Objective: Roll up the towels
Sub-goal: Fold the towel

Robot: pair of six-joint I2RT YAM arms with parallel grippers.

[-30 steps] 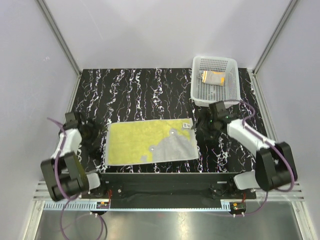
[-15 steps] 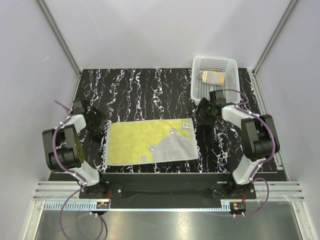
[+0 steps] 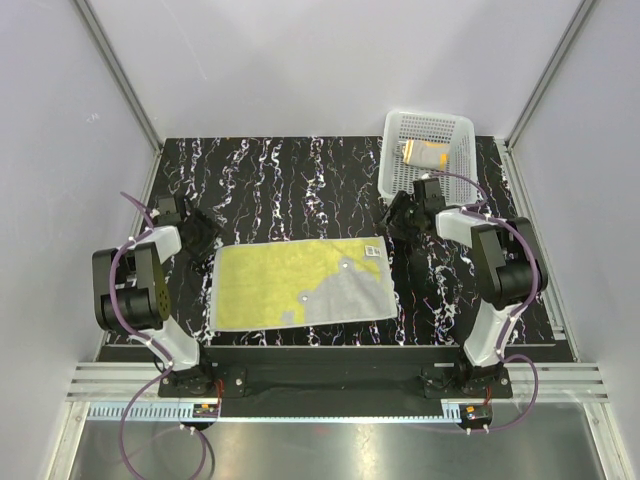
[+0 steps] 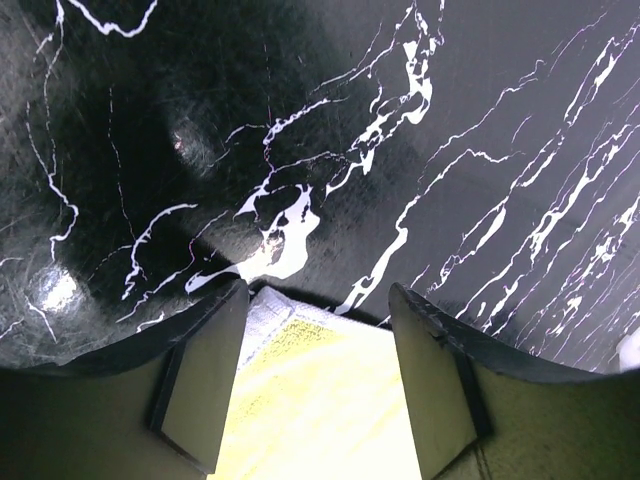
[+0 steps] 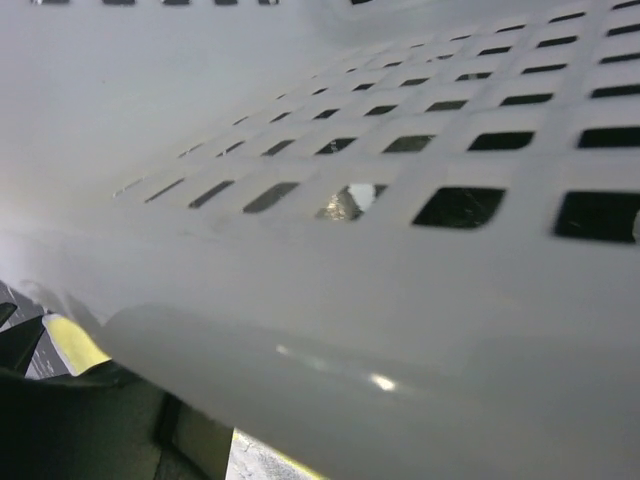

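Where pale walls (image 3: pixel 300 70) enclose the marbled table (image 3: pixel 290 190), left gripper (image 4: pixel 317 300) gapes at yellow towel (image 3: pixel 270 285); right gripper (image 3: pixel 400 216) open

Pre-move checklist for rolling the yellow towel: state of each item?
1. Yellow towel flat, unrolled: ok.
2. Left gripper open, straddling the towel's far-left corner: ok.
3. Right gripper open: ok.
4. Right gripper lined up on the far-right corner: cannot tell; the basket fills its wrist view.
5. Right gripper's clearance from basket: likely not ok, wall very close.
6. Orange towel inside basket, out of the way: ok.
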